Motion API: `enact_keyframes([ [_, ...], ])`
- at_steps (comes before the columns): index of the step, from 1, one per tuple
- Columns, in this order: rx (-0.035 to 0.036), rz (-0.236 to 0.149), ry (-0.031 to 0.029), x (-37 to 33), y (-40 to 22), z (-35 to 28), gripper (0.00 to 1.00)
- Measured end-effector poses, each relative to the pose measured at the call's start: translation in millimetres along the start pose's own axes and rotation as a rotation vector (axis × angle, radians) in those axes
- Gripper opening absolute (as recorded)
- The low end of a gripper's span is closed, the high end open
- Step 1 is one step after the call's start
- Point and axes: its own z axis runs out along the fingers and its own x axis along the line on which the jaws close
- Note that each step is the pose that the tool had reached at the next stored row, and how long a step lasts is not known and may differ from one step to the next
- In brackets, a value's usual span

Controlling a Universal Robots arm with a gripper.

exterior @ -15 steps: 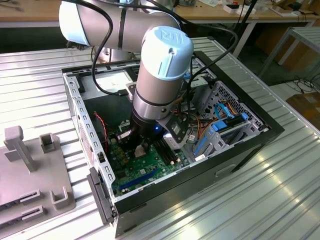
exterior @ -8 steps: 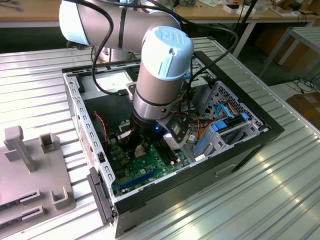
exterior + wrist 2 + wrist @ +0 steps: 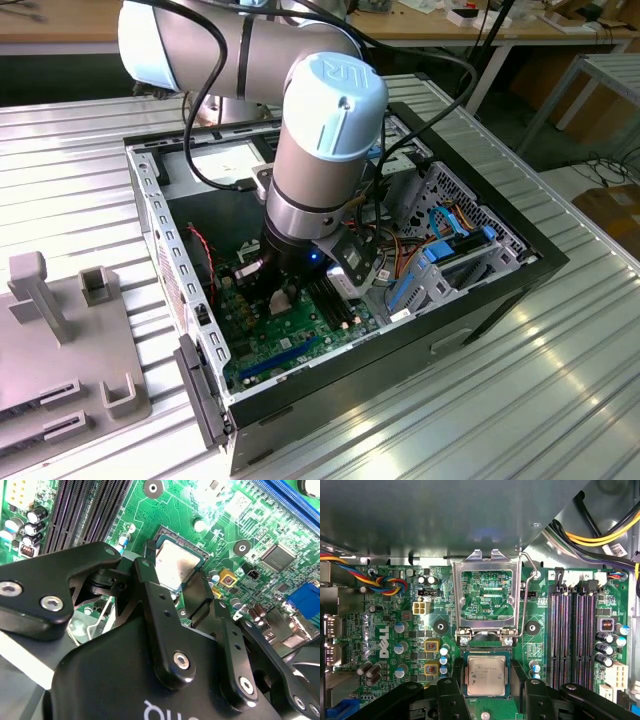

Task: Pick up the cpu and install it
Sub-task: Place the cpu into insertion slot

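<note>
Centre of the exterior view, inside the open PC case (image 3: 400,375) on the worktop (image 3: 560,400): arm is down over the motherboard (image 3: 385,645). Pick looks done: tool (image 3: 489,686) is clamped on the cpu (image 3: 486,675), fingers (image 3: 451,695) against two opposite edges. In both wrist views the cpu sits over the socket (image 3: 487,649), metal face up; can't tell if fully seated. Load plate (image 3: 487,597) is flipped open, lever (image 3: 522,607) up. Not yet done, I'd say: release, plate closed, lever latched.
</note>
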Motion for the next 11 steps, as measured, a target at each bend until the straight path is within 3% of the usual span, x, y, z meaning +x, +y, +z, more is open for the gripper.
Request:
enact_keyframes([
  [11, -0.0025, 0.000, -0.0001, 0.0, 0.0, 1.9, 0.47],
])
